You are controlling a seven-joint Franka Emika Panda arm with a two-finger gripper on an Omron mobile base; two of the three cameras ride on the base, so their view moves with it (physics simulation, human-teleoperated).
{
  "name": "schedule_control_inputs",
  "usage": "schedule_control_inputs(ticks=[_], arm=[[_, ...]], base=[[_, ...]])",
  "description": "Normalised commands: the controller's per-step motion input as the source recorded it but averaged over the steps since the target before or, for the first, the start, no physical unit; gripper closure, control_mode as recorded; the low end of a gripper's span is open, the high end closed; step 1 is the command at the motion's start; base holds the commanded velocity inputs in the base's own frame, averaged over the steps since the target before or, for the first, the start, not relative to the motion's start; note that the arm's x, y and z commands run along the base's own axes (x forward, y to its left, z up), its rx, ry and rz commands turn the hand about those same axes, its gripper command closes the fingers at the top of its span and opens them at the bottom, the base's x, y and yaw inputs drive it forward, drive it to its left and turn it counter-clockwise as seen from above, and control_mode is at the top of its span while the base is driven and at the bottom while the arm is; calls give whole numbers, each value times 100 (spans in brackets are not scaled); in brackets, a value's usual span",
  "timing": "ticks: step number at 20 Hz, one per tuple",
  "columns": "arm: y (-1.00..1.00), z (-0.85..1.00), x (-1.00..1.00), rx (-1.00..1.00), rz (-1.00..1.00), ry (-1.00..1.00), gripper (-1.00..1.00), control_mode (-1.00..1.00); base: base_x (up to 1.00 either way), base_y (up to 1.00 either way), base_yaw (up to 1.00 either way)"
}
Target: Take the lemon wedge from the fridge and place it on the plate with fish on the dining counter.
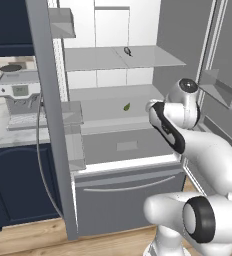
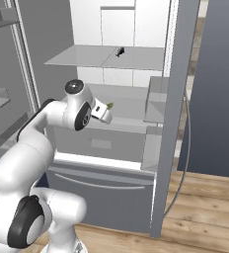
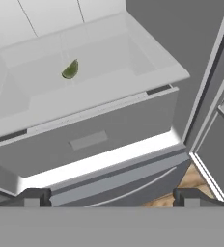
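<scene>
The fridge [image 1: 128, 186] stands with both doors open, showing a white interior and grey shelves. The lemon wedge [image 1: 127, 106], a tiny olive-green sliver, lies on the middle shelf. In the hand view the lemon wedge [image 3: 70, 70] sits upper left, well beyond my gripper [image 3: 112, 198], whose fingertips [image 3: 36, 197] stand wide apart with nothing between them. From the right base view my gripper [image 2: 105, 112] hovers in front of the shelf edge, just short of the lemon wedge [image 2: 109, 105]. The plate with fish and the dining counter are out of view.
A small dark curled object [image 1: 128, 51] rests on the upper shelf. The left fridge door [image 1: 47, 100] with its bins and the right door [image 1: 228, 80] flank the arm. A coffee machine [image 1: 18, 95] sits on the marbled worktop at left, above navy cabinets [image 1: 18, 180].
</scene>
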Motion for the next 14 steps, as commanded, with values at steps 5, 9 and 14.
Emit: schedule_control_inputs(ticks=[5,9,14], arm=[[1,0,4,0,0,0,-100,100],[0,0,0,0,0,0,-100,100],[0,0,0,0,0,0,-100,100]], base=[[42,26,0],[70,3,0],[49,0,0]])
